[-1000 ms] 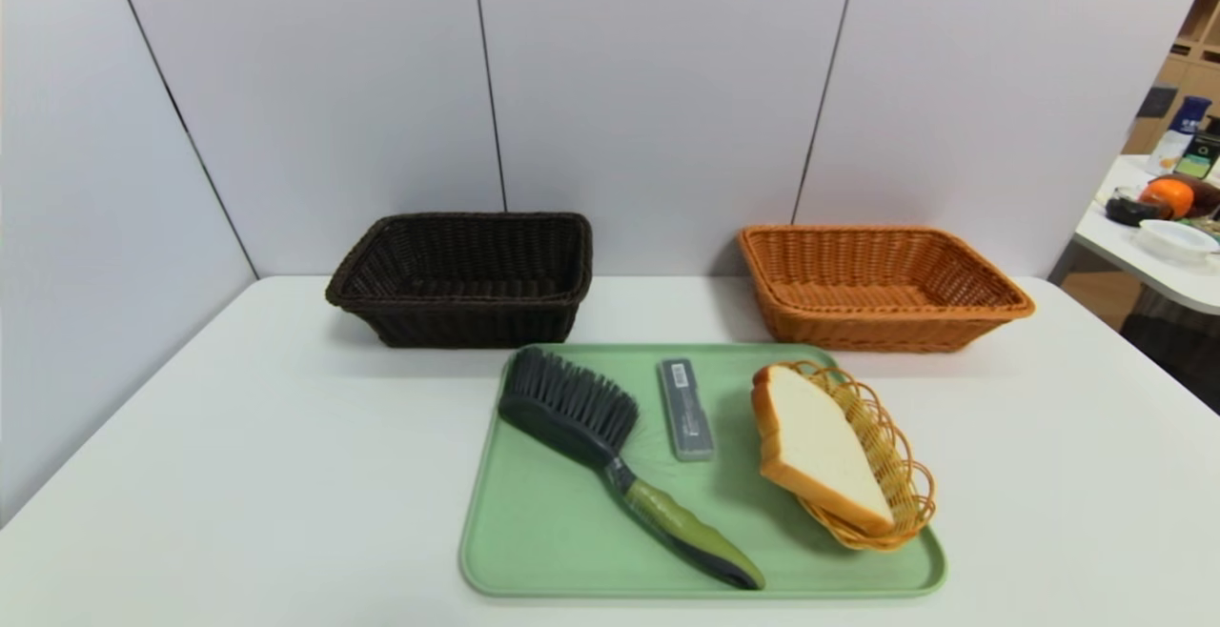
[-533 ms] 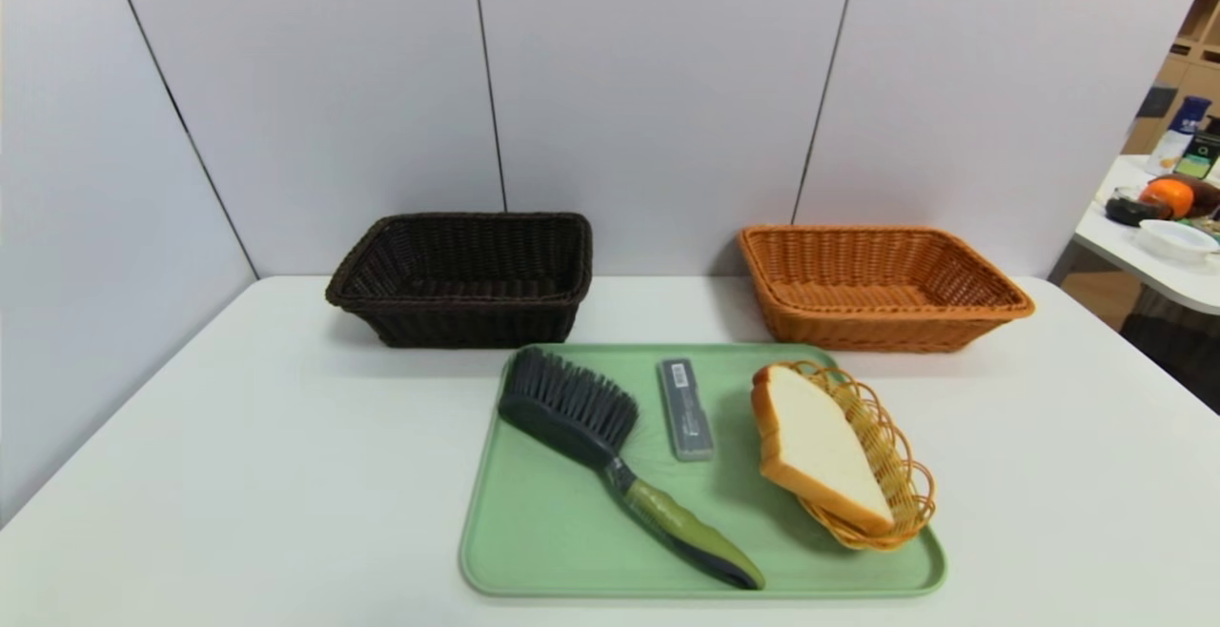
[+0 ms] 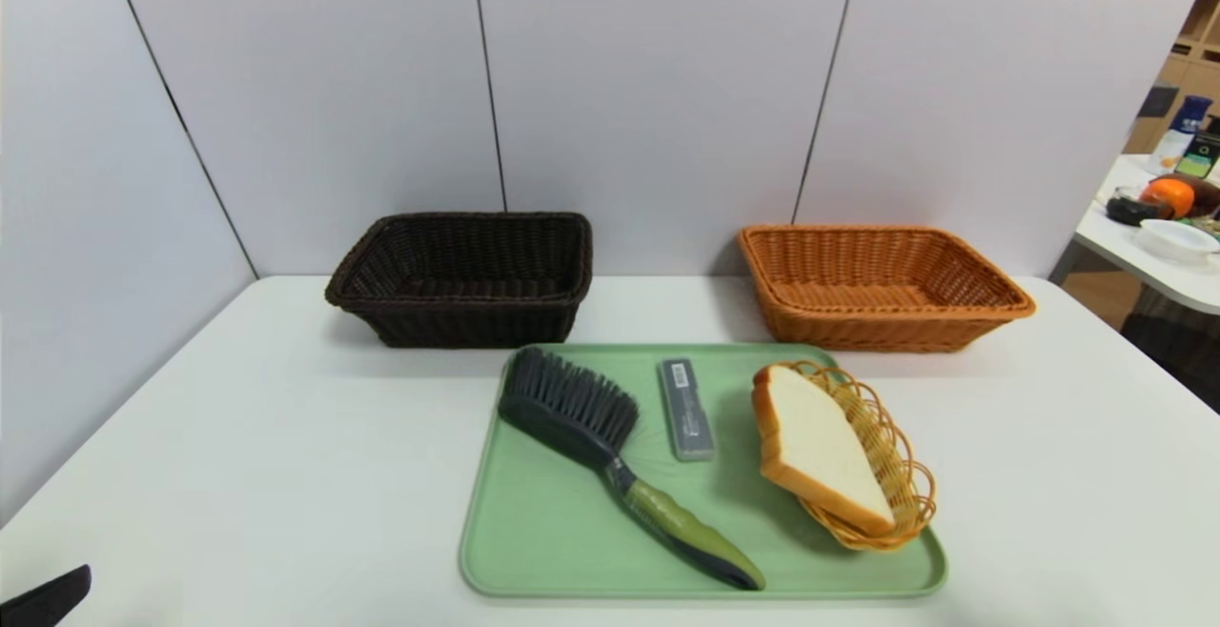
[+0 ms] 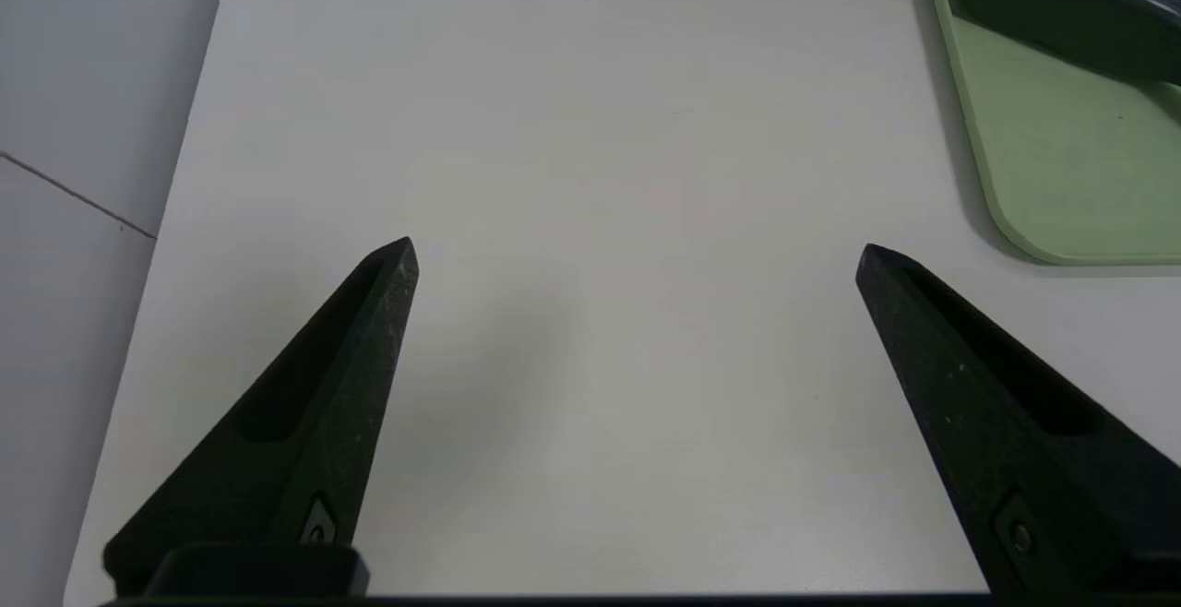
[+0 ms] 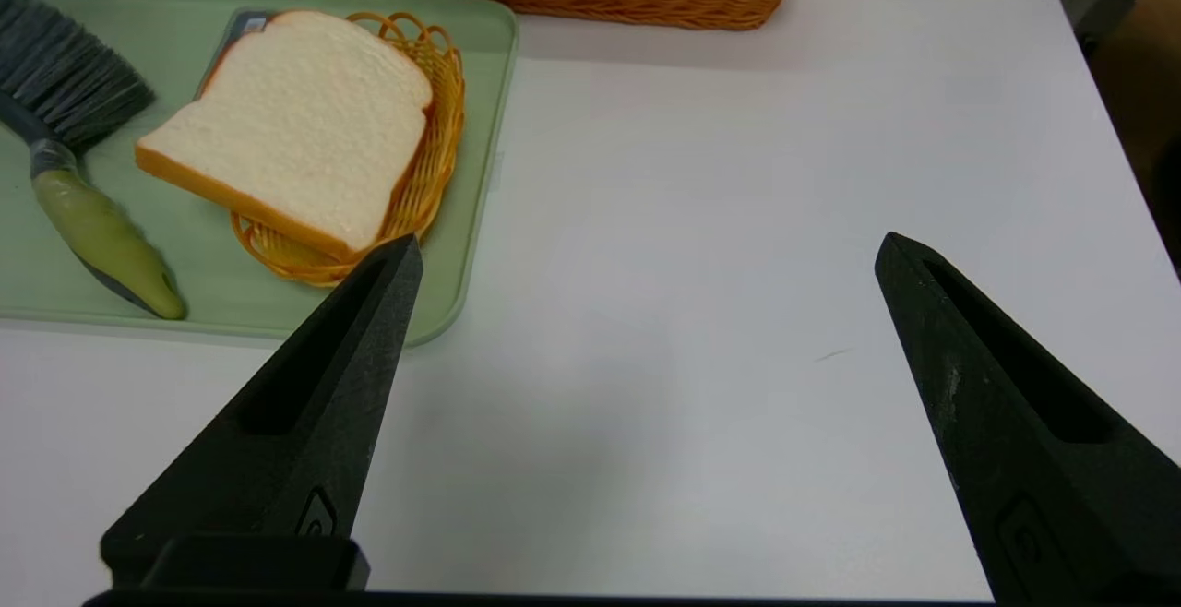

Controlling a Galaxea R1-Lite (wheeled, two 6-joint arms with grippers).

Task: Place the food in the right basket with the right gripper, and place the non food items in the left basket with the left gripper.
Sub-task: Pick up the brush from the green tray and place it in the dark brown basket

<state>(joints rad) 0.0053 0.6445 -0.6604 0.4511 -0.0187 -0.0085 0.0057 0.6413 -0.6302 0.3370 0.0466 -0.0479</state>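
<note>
On the green tray (image 3: 543, 532) lie a dark bristle brush (image 3: 610, 451) with an olive handle, a slim grey case (image 3: 686, 408) with a barcode label, and a slice of white bread (image 3: 820, 451) resting in a small yellow wicker dish (image 3: 891, 475). Behind the tray stand the dark brown left basket (image 3: 467, 274) and the orange right basket (image 3: 877, 284), both empty. My left gripper (image 4: 637, 252) hangs open over bare table left of the tray; one tip (image 3: 48, 598) shows at the head view's lower left corner. My right gripper (image 5: 646, 247) is open over bare table right of the tray, near the bread (image 5: 295, 127).
The white table (image 3: 238, 446) is walled by grey panels at the back and left. To the far right stands another table (image 3: 1144, 246) with bottles, fruit and a bowl. The tray's edge (image 4: 978, 155) lies near my left gripper.
A tip of my left gripper has come into the head view at the lower left corner. Nothing on the tray has moved.
</note>
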